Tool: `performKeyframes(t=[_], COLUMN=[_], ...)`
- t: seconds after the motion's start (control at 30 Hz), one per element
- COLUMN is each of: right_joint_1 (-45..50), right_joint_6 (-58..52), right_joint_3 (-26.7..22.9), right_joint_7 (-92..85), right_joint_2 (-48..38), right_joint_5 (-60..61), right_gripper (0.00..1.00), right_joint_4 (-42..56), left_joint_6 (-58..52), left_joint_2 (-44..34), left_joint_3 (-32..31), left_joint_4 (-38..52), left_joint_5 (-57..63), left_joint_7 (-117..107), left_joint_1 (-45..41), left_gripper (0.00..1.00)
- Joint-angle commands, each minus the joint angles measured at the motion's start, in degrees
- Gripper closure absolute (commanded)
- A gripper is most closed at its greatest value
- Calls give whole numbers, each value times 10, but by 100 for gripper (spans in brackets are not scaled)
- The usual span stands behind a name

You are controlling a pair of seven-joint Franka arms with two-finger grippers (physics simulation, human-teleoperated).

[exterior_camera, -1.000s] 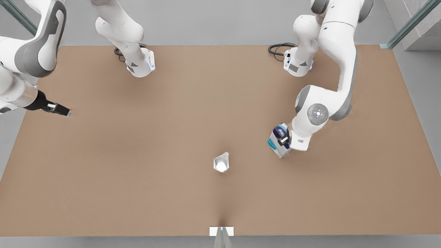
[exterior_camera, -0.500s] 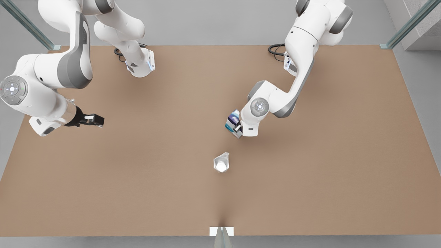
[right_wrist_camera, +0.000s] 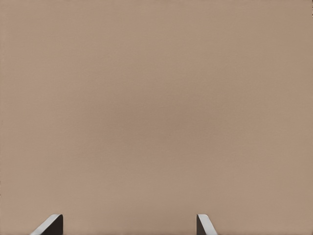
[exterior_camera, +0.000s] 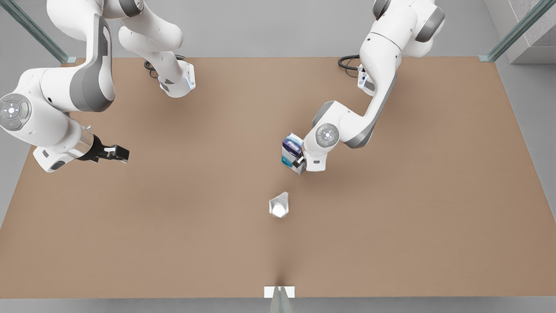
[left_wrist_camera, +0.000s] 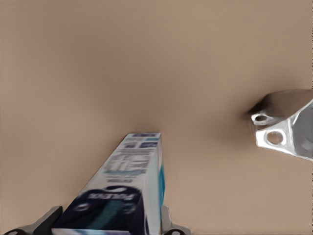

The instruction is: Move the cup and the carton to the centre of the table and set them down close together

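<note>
Tilted upright since a half-second ago, the blue-and-white rectangular carton (exterior_camera: 292,149) stays pinched in the left gripper (exterior_camera: 299,163) — near the faceted pale grey cup (exterior_camera: 279,205) for pairing; the right gripper (exterior_camera: 116,153) waits, fingers spread wide.

carton (exterior_camera: 291,148): blue-white, mid-table | cup (exterior_camera: 279,205): pale, faceted, nearby

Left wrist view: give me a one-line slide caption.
Left hand holding the carton between its fingers over the table, with the cup resting nearby.
</note>
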Motion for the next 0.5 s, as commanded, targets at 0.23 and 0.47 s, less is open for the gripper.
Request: performKeyframes(t=[0.23, 0.47], right_joint_1=[-4, -5], right_joint_6=[-1, -1], right_joint_3=[-1, -1], right_joint_7=[-1, -2], right_joint_2=[-1, -1], right_joint_5=[2, 2], right_gripper=[0, 0], right_joint_4=[-1, -1], left_joint_6=[-18, -185], left_joint_2=[-7, -79], left_joint_3=[1, 98], left_joint_4=[12, 98], left_joint_5=[-1, 13], left_joint_7=[2, 219], left_joint_1=[3, 79], left_gripper=[0, 0])
